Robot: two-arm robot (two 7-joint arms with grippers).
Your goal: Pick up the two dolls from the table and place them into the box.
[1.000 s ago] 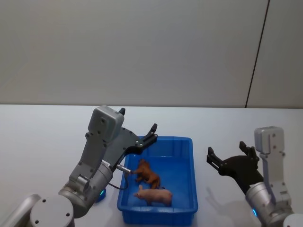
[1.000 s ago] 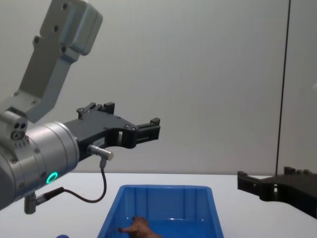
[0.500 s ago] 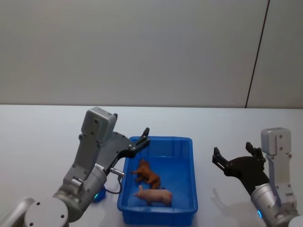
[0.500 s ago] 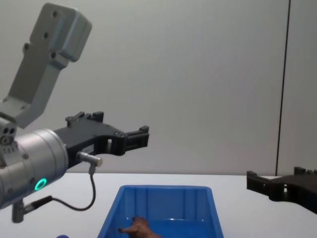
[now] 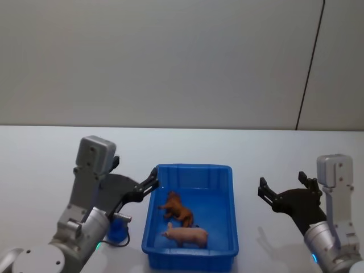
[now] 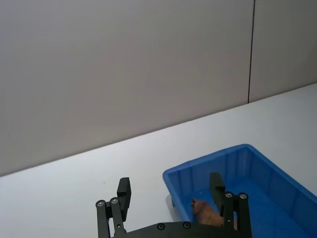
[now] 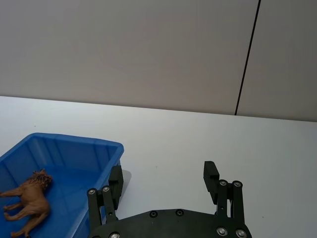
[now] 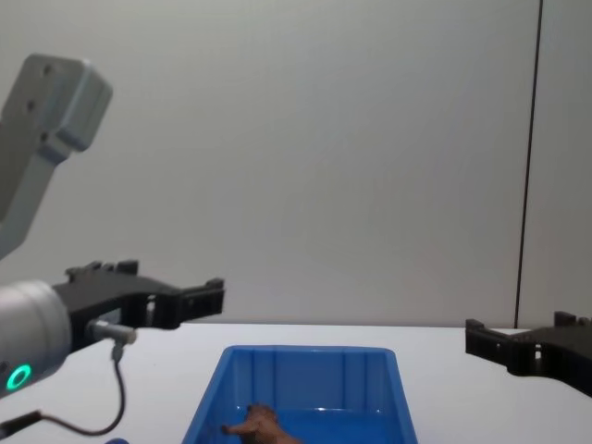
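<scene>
Here left hand [image 5: 135,170] hovers wide-spread beside box [image 5: 193,167]; right hand [image 5: 282,182] likewise, apart.

Left arm [image 5: 79,224] and right arm [image 5: 325,238]: silver-grey round casings, each topped by a pale grey boxy housing. Left hand [image 5: 136,173] and right hand [image 5: 282,182]: matt black, two-fingered, silver screws at the finger joints. The left arm carries a green ring light [image 8: 18,376] and a thin black cable [image 8: 118,370] with a metal plug.

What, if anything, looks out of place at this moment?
The brown doll and pink doll lie inside the box. One oddity: a small blue object sits on the table outside the box, partly hidden by the left arm.
</scene>
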